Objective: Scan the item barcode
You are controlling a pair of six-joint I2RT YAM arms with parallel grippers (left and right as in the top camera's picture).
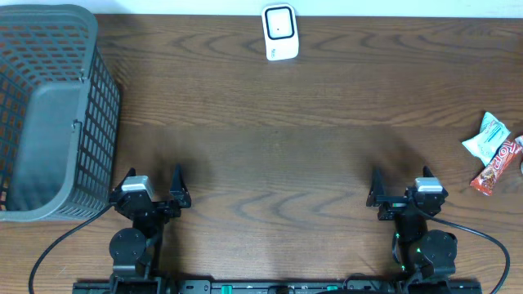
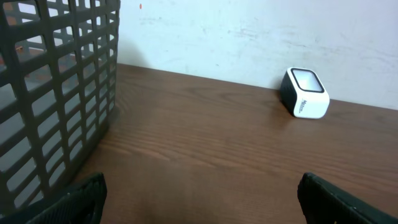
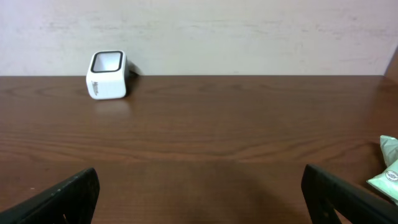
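Brown wooden desk [image 1: 270, 139] with two arms at its near edge and goods at its right edge.
Overhead: white box-shaped barcode scanner [image 1: 279, 32] with a dark window, middle of the far edge. Pale green and white crinkled snack packet [image 1: 488, 137] and red wrapped bar [image 1: 498, 167] lie just beside each other at the right edge, well apart from both arms. Dark grey plastic mesh basket [image 1: 106, 106] sits at the far-left corner. The left gripper [image 1: 154, 175] and right gripper [image 1: 400, 178] are along the near edge, each spread wide and holding nothing. Left wrist: fingers [image 2: 74, 202] wide apart with bare desk between them; mesh basket [image 2: 56, 93] to the left, barcode scanner [image 2: 305, 93] at the far edge by the wall. Right wrist: fingers [image 3: 62, 199] wide apart with bare desk between them; barcode scanner [image 3: 107, 74] far left at the far edge, snack packet [image 3: 388, 168] partly in view at the right.
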